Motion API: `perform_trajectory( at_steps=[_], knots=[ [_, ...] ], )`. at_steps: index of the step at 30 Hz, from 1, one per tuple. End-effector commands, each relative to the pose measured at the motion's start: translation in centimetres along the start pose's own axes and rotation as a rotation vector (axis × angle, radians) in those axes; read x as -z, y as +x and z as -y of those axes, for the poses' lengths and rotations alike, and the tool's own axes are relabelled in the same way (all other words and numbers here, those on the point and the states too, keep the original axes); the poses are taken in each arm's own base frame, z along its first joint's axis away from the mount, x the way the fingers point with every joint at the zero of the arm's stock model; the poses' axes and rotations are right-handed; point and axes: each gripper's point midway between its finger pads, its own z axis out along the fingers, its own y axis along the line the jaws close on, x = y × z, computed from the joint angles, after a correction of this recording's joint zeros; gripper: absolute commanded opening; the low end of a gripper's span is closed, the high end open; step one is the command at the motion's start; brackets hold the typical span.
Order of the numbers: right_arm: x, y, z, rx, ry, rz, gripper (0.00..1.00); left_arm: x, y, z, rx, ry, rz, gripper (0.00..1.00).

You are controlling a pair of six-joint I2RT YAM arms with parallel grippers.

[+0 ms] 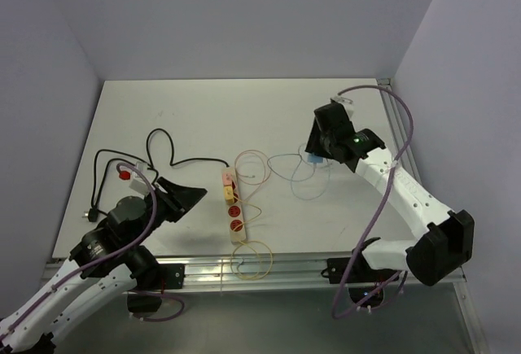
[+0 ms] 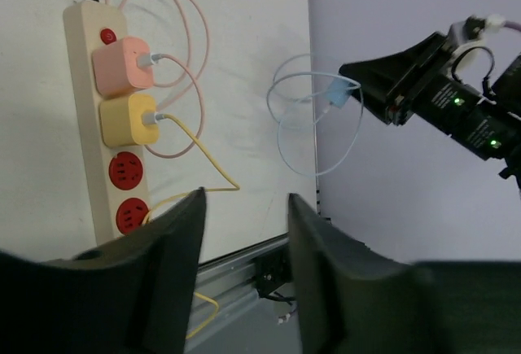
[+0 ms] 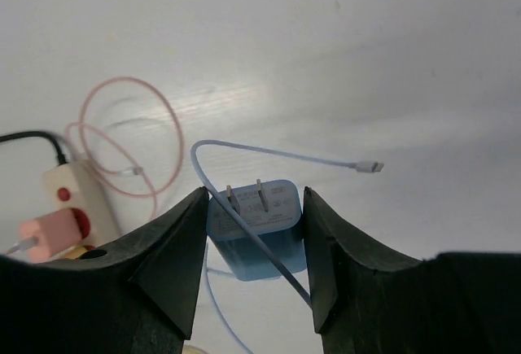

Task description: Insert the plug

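Overhead, we see our right gripper [image 1: 314, 157] raised over the white table [image 1: 163, 118], pinching the blue plug [image 1: 312, 159], well apart from the power strip [image 1: 232, 205] that lies between the two arms. Our left gripper [image 1: 192, 197] hovers just beside the strip and touches nothing. The strip looks loose on the table, so we judge that a slanted push could slide it away unless something steadies it.

From the left wrist, the fingers [image 2: 175, 240] stand spread with nothing between them. A pink charger [image 2: 122, 67] and a yellow charger [image 2: 129, 120] fill the upper outlets, and two red sockets [image 2: 126, 171] below them are free. The nearer free socket sits right against the yellow charger, so the blue body could catch on it. The yellow cable [image 2: 203, 159] also trails close by and might snag.

From the right wrist, the plug sits clamped between the fingers with its prongs [image 3: 244, 199] facing outward. The blue cable [image 3: 277, 155] loops across the plug's face beside one prong. We fear it could get trapped between plug and socket, and the plug looks slightly skewed in the grip, so the prongs may miss the slots.
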Motion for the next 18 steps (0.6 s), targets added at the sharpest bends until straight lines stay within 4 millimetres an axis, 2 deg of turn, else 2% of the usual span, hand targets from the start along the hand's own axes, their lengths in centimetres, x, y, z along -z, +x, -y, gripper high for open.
perform_trajectory(
  at_steps=[1, 2, 4, 5, 7, 8, 9, 11, 13, 15, 16, 17, 18],
  knots=[
    [3.0, -3.2, -2.9, 0.178, -0.010, 0.141, 0.00, 1.2, -0.6, 3.1, -0.064, 0.106, -0.012, 0.53],
    [3.9, -2.3, -4.8, 0.264, -0.046, 0.144, 0.00, 1.5, -0.9, 4.1, -0.089, 0.124, -0.010, 0.57],
    [5.3, -2.1, -6.5, 0.331, -0.070, 0.184, 0.00, 1.7, -1.4, 5.4, -0.122, 0.152, -0.009, 0.66],
    [6.4, -1.5, -7.8, 0.393, -0.103, 0.220, 0.00, 2.0, -1.8, 6.9, -0.160, 0.181, -0.008, 0.68],
    [7.4, -0.6, -9.1, 0.447, -0.144, 0.256, 0.00, 2.3, -2.3, 8.4, -0.187, 0.207, -0.006, 0.72],
    [8.1, -0.2, -9.8, 0.474, -0.185, 0.281, 0.00, 2.6, -2.6, 10.1, -0.221, 0.246, -0.010, 0.73],
    [9.1, 0.9, -11.0, 0.509, -0.239, 0.292, 0.00, 2.7, -2.6, 10.8, -0.239, 0.266, -0.017, 0.75],
    [11.0, 1.4, -11.9, 0.531, -0.314, 0.327, 0.00, 2.9, -3.0, 12.5, -0.284, 0.307, -0.017, 0.78],
    [13.0, 2.8, -13.7, 0.548, -0.430, 0.334, 0.00, 3.0, -2.5, 14.2, -0.321, 0.378, -0.040, 0.82],
    [15.8, 3.3, -15.0, 0.540, -0.579, 0.336, 0.00, 2.9, -1.7, 15.5, -0.370, 0.451, -0.075, 0.85],
    [17.0, 3.8, -15.5, 0.543, -0.641, 0.333, 0.00, 2.8, -1.3, 15.9, -0.385, 0.478, -0.094, 0.86],
    [18.9, 3.4, -15.5, 0.537, -0.716, 0.357, 0.00, 2.2, -0.8, 15.9, -0.401, 0.487, -0.108, 0.86],
    [20.2, 4.7, -16.2, 0.561, -0.828, 0.338, 0.00, 1.9, -0.6, 16.0, -0.403, 0.498, -0.116, 0.87]
  ],
)
